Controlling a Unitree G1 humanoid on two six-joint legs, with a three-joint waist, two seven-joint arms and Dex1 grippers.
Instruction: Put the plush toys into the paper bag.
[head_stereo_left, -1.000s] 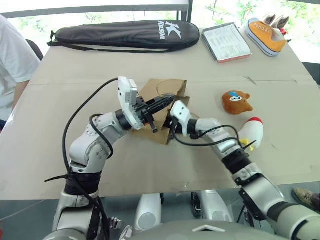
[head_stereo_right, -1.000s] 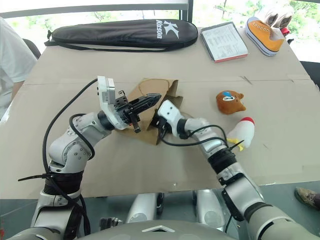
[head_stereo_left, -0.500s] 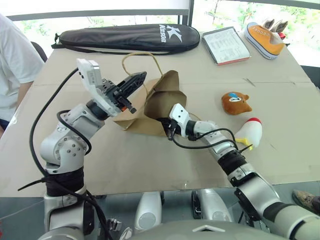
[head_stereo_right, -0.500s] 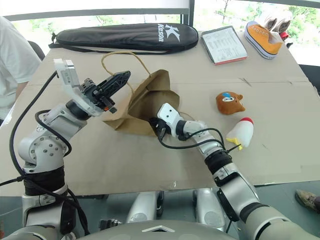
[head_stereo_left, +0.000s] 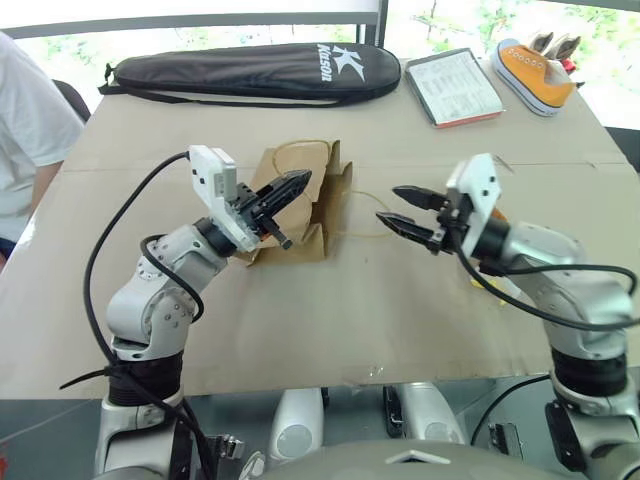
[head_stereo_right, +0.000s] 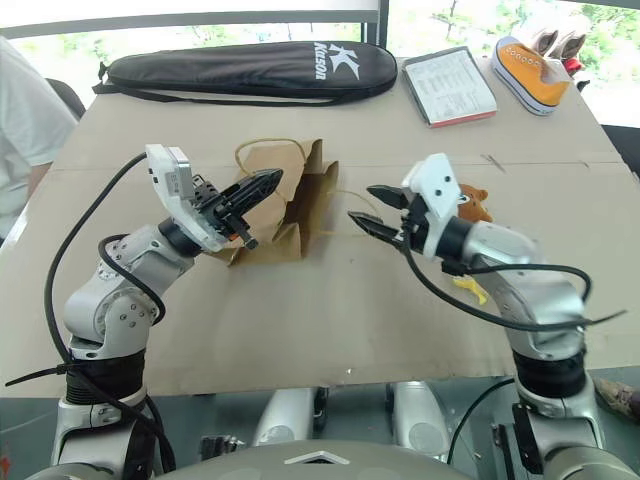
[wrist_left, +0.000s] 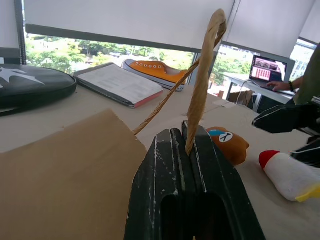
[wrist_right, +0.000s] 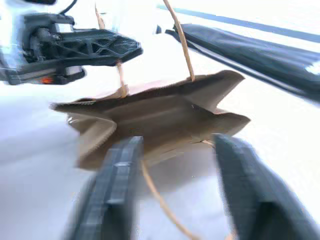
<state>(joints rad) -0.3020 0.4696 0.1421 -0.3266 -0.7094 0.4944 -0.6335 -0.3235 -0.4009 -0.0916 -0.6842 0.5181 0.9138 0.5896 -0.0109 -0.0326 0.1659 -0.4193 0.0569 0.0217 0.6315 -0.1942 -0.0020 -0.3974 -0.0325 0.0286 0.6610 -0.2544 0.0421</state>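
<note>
The paper bag (head_stereo_left: 305, 205) sits crumpled on the table, partly upright. My left gripper (head_stereo_left: 296, 182) is shut on one tan cord handle (wrist_left: 202, 85) and holds it up above the bag's mouth. The other handle (head_stereo_left: 362, 197) trails on the table toward my right gripper (head_stereo_left: 403, 207), which hovers open just right of the bag with nothing between its fingers. In the right wrist view the bag (wrist_right: 165, 120) lies ahead of the spread fingers (wrist_right: 115, 185). The brown plush toy (head_stereo_right: 476, 204) lies behind my right hand, and the white plush toy (wrist_left: 287, 172) with a red top lies beside it.
A long black racket case (head_stereo_left: 250, 68) lies along the far edge. A booklet (head_stereo_left: 452, 85) and an orange sneaker (head_stereo_left: 535, 70) sit at the far right. A person in a white sleeve (head_stereo_left: 25, 130) is at the left edge. A laptop (wrist_left: 270, 70) stands beyond the table.
My right gripper has left the bag, swung up and to the right, and opened. My left gripper keeps its grip on the handle, and the bag has settled lower.
</note>
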